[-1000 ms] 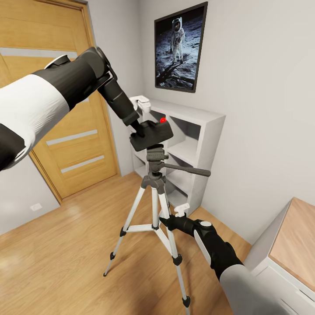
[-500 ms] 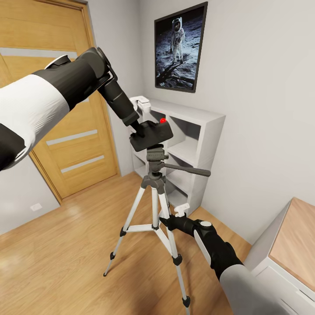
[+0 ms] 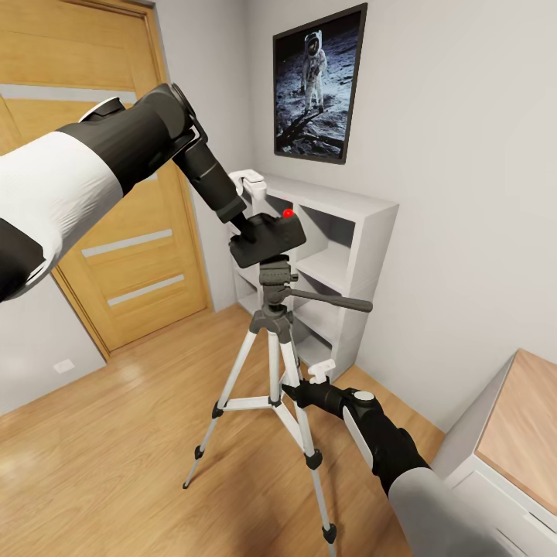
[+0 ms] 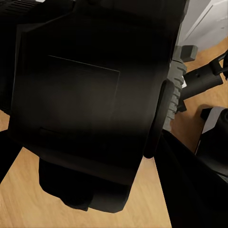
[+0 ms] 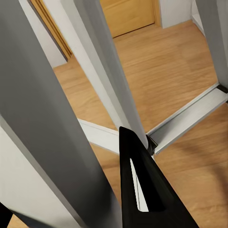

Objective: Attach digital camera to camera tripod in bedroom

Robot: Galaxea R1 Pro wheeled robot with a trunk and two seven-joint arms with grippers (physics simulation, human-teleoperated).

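Holding the digital camera [image 3: 267, 236], matte black box with red button, the left gripper [image 3: 246, 230] is closed on its 9 o'clock end | camera just above the camera tripod [image 3: 272, 363] head, at 6 o'clock | right gripper [image 3: 300, 389] at a silver leg, closure unclear.

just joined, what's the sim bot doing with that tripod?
It is mounting a digital camera on a camera tripod standing on the wood floor in front of a white cube shelf. The left gripper holds the camera just above the tripod's head; whether it is seated on the head cannot be told. The right gripper is down at the tripod's legs, near the centre brace, apparently steadying it. Whether it grips a leg cannot be told.
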